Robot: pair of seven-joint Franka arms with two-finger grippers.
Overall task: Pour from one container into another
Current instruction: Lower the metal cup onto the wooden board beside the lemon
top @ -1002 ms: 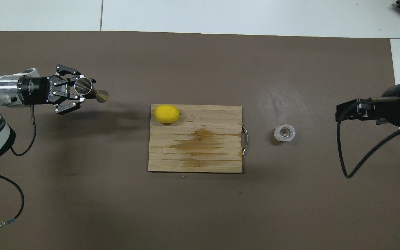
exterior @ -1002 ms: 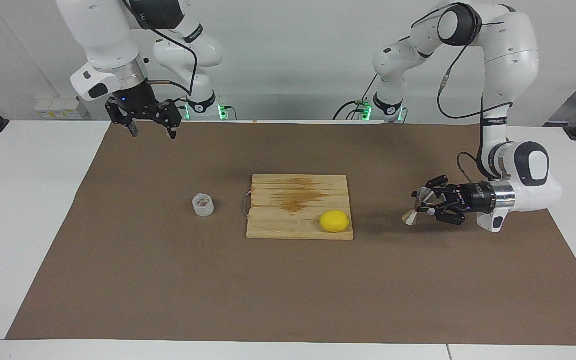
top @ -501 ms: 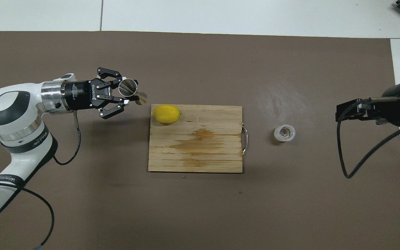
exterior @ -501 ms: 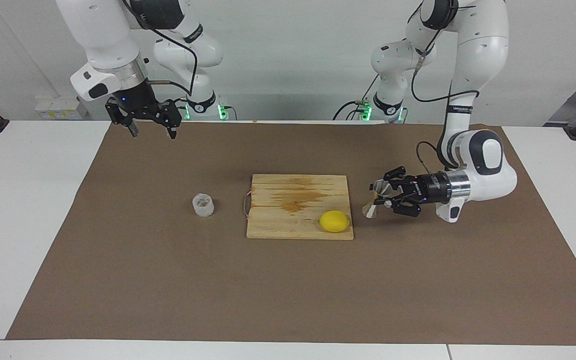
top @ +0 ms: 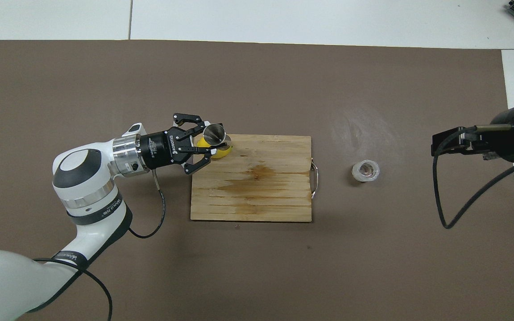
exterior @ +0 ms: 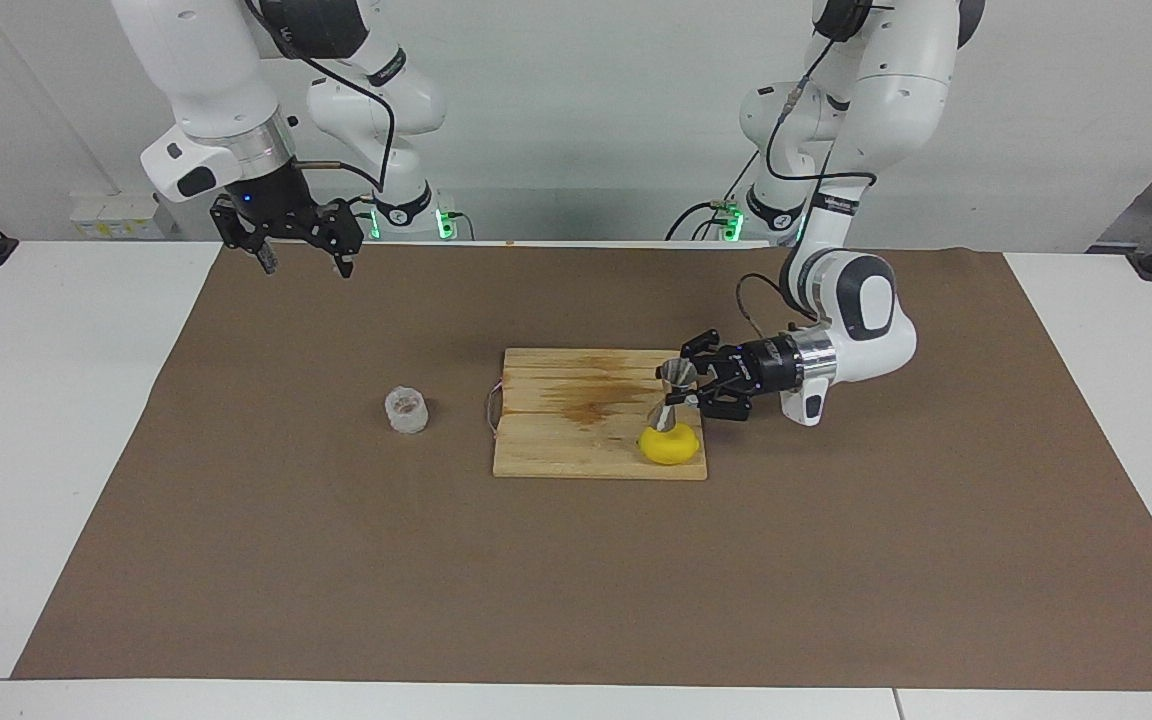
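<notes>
Two arms share the table; the left gripper [exterior: 684,392] has travelled from the left arm's end of the brown mat [exterior: 576,560] to above the cutting board [exterior: 576,400], its fingers clamped on the metal jigger [exterior: 672,392], which hangs tilted over the lemon [exterior: 669,446]; seen from overhead, the jigger [top: 214,133] hides most of the lemon [top: 221,153]; the glass cup [exterior: 406,410] has not moved, standing on the mat beside the board toward the right arm's end; the right gripper [exterior: 302,262] waits spread open and empty over the right arm's end of the mat, cut off in the overhead view.
</notes>
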